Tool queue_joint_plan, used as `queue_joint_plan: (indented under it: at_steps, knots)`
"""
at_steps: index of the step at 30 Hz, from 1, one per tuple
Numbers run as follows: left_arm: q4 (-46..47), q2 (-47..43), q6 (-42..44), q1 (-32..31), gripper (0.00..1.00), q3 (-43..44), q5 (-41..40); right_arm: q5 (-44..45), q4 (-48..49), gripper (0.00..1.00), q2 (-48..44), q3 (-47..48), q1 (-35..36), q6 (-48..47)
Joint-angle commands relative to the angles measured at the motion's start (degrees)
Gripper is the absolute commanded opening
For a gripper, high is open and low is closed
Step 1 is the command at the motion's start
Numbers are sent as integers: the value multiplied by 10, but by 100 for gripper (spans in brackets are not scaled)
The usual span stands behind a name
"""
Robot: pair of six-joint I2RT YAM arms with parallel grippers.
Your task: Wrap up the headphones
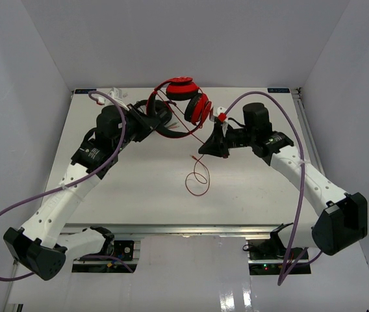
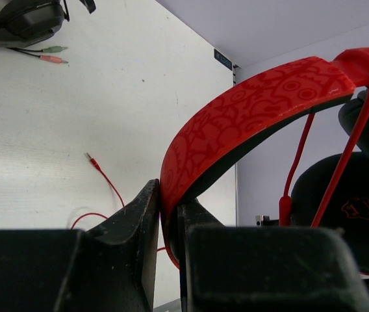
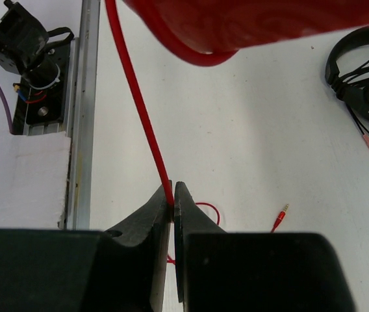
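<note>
The red headphones (image 1: pixel 188 97) hang above the back middle of the table. My left gripper (image 1: pixel 149 119) is shut on their red patterned headband (image 2: pixel 256 107), jaws clamped on its middle. One black-padded earcup (image 2: pixel 347 208) shows at the right of the left wrist view. The thin red cable (image 1: pixel 197 140) runs down from the earcups. My right gripper (image 1: pixel 204 148) is shut on the cable (image 3: pixel 139 104), pinched at the fingertips (image 3: pixel 172 203). The cable's loose end lies looped on the table (image 1: pixel 197 181), and its plug (image 3: pixel 280 217) rests flat.
All-black headphones (image 1: pixel 173 133) lie on the table under the red ones; they also show in the left wrist view (image 2: pixel 28 19) and the right wrist view (image 3: pixel 363 75), with pink and green plugs. A metal rail (image 3: pixel 84 110) runs along the table's near edge.
</note>
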Motion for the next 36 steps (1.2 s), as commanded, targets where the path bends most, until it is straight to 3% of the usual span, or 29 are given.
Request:
queue_joint_plan:
  at_steps: [1,15,23,36]
  knots:
    - [74,-51,-46,9,0,7,48,36,-7,8,36,23,-11,16]
    - [118,-76,-137,9,0,-56,58,62,92,10,89,54,-19,138]
    - [157,-93,-215,8,0,-99,14,103,152,11,88,45,-23,170]
    - [198,-76,-263,9,0,-119,48,138,223,14,126,50,-23,223]
